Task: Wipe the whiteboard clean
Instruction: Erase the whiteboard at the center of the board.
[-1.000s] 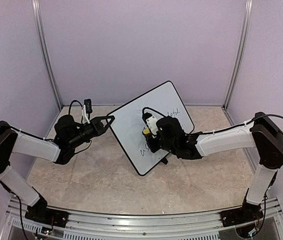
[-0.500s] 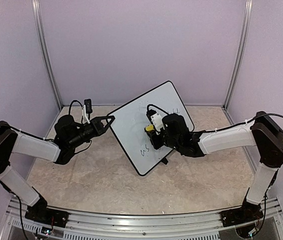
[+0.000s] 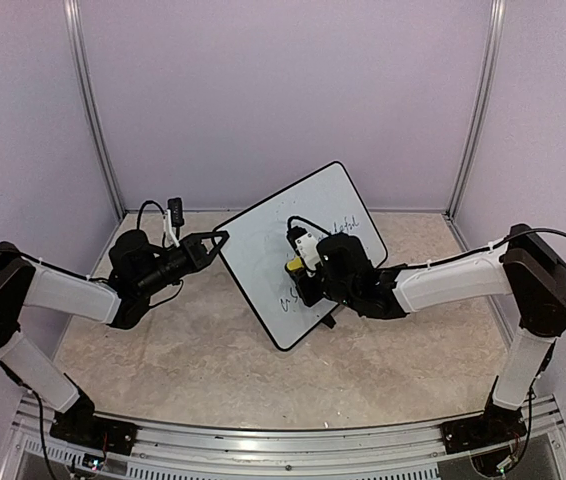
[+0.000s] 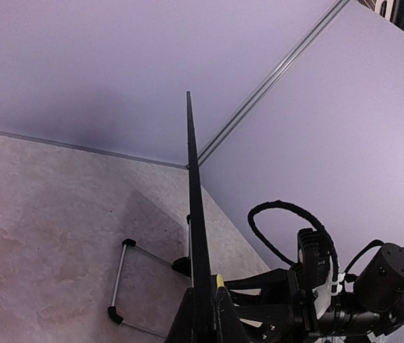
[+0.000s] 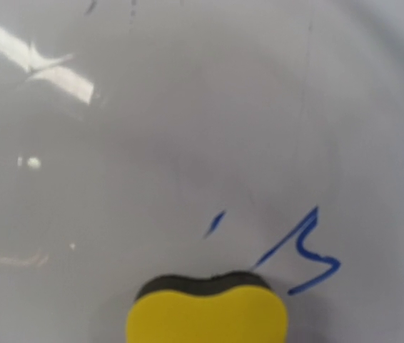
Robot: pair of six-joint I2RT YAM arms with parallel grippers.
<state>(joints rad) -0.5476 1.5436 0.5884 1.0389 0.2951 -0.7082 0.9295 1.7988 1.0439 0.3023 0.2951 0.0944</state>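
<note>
Yellow sponge (image 5: 207,314) clamped in right gripper (image 3: 300,270), pressed flat on whiteboard (image 3: 258,255) at frame centre, just below blue marks (image 5: 307,251). Left gripper (image 3: 220,238) closed tight on whiteboard's left edge, centre-left. Whiteboard propped tilted between both grippers.

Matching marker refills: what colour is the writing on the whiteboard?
Blue marker strokes, clearest in right wrist view.
</note>
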